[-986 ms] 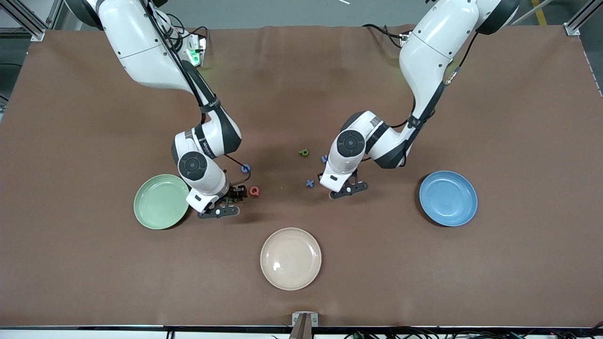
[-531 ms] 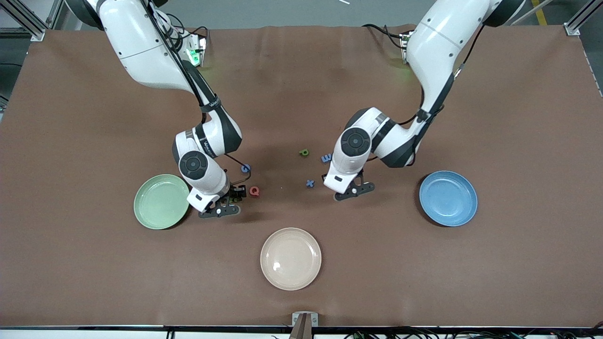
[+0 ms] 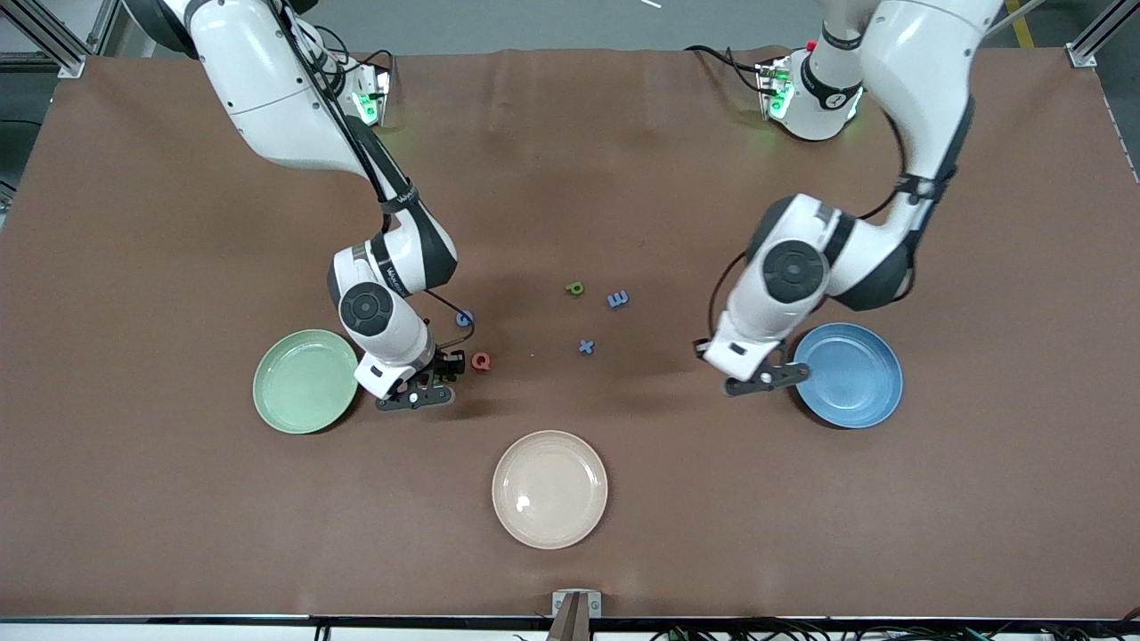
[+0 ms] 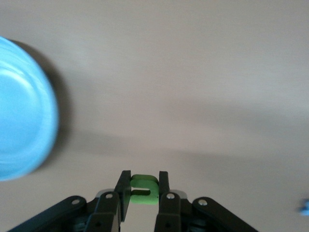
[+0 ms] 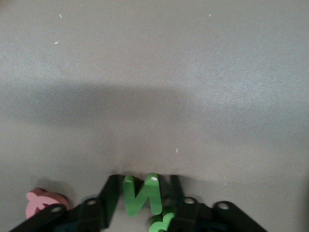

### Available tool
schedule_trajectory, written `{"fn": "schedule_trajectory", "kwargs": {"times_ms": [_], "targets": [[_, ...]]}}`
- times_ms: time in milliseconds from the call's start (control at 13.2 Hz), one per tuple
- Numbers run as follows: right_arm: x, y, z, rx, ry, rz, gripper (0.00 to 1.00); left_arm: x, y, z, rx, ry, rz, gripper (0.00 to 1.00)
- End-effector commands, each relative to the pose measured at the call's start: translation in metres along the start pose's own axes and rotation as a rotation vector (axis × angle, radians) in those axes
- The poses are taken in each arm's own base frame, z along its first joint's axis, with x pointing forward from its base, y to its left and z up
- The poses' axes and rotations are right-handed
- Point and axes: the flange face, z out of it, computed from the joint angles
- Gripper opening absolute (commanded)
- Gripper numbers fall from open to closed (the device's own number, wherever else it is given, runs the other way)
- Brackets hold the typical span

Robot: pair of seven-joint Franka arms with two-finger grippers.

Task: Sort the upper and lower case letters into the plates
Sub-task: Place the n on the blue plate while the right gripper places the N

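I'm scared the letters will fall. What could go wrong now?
1. The left gripper pinches a small green letter by its edge, beside the blue plate; it could slip and miss the plate.
2. The right gripper closes on a green N with a red Q and another green piece close by; its jaws might knock those.

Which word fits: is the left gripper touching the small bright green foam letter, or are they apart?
Touching. The left wrist view shows the left gripper with both fingers pressed against the sides of the small bright green foam letter, no gap showing.
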Motion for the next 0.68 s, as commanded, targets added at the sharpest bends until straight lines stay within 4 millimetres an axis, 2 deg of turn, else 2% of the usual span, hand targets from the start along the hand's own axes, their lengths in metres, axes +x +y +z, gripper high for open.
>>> {"fn": "schedule_trajectory", "kwargs": {"times_ms": [0, 76, 228, 379, 455, 531, 607], "targets": [[-0.005, 0.0, 0.003, -0.002, -0.006, 0.007, 0.13, -0.001, -0.077, 0.01, 0.04, -0.04, 0.079, 0.17], [-0.005, 0.001, 0.002, -0.003, -0.013, 0.014, 0.02, 0.002, -0.102, 0.02, 0.045, -0.062, 0.121, 0.17], [0.0, 0.009, -0.01, -0.013, -0.05, 0.013, 0.0, 0.013, -0.147, 0.029, 0.041, -0.083, 0.16, 0.17], [0.018, 0.03, -0.056, -0.026, -0.126, 0.047, 0.0, 0.021, -0.185, 0.041, 0.032, -0.101, 0.184, 0.17], [0.022, 0.044, -0.072, -0.034, -0.182, 0.062, 0.0, 0.024, -0.198, 0.047, 0.026, -0.105, 0.197, 0.17], [0.026, 0.055, -0.09, -0.029, -0.191, 0.038, 0.0, 0.027, -0.207, 0.056, 0.016, -0.103, 0.208, 0.17], [0.028, 0.076, -0.1, -0.019, -0.192, 0.001, 0.0, 0.03, -0.213, 0.063, 0.01, -0.097, 0.21, 0.17]]}}
